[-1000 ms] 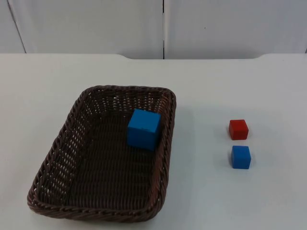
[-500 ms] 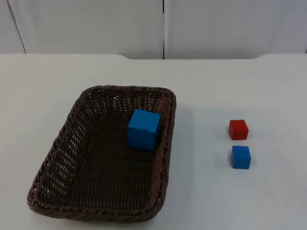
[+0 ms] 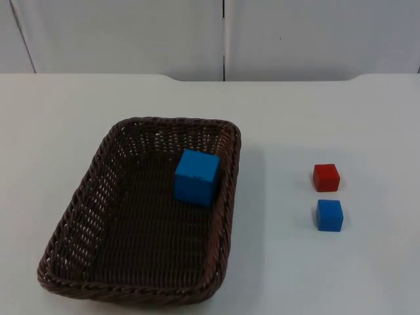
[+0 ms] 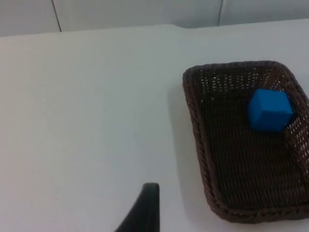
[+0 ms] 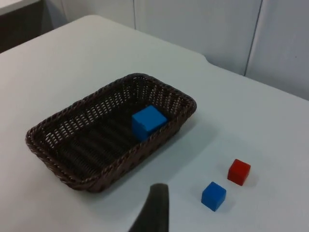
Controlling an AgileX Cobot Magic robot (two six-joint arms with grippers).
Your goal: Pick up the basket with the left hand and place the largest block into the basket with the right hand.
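Wicker basket (image 3: 141, 210) rests on the counter (image 3: 328, 118), large blue block (image 3: 197, 176) inside against its right wall, task apparently complete; left and right gripper states cannot be told.

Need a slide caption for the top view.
Large blue block lies in the wicker basket on the white table; small red block and small blue block sit outside.

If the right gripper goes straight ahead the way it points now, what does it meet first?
Probably bare white table: the right gripper's fingertip points between the wicker basket and the small blue block. Depth is unclear, so it may graze the basket's near rim.
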